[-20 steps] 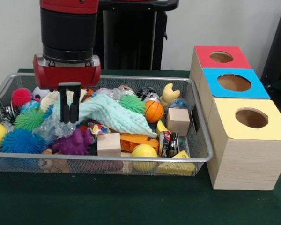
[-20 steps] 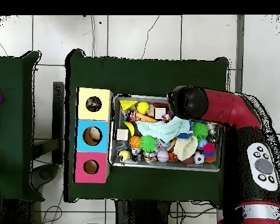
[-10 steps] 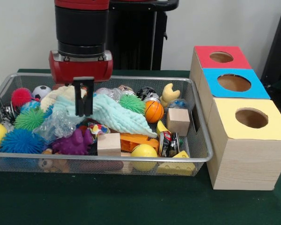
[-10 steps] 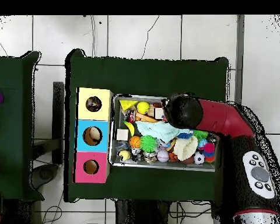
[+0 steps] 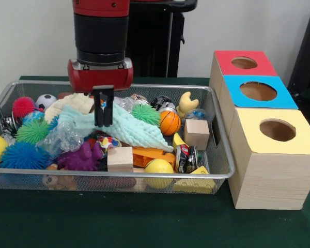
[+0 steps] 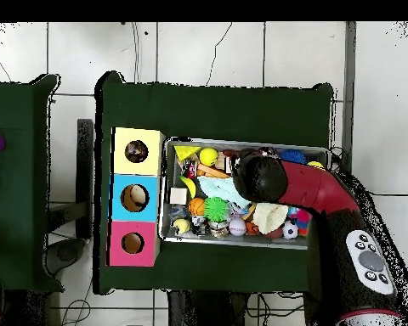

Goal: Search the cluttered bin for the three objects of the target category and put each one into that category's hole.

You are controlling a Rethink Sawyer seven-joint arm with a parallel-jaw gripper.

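The wire mesh bin lies on the green table, full of toys; it also shows in the overhead view. My gripper hangs over the bin's left middle, its tips just above a mint cloth. The fingers stand close together and hold nothing. A small knotted thing in white, red, yellow and blue strands peeks out below the cloth, just under the gripper and to its right. I see no other rope balls. In the overhead view the arm's wrist hides the gripper.
Three wooden boxes with holes stand right of the bin: red, blue, yellow. In the bin lie spiky balls, a purple toy, wooden cubes, a small basketball and a yellow ball.
In the front view my gripper has moved right across the bin, from over the crumpled plastic to over the mint cloth, at about the same height. The toys have not moved.
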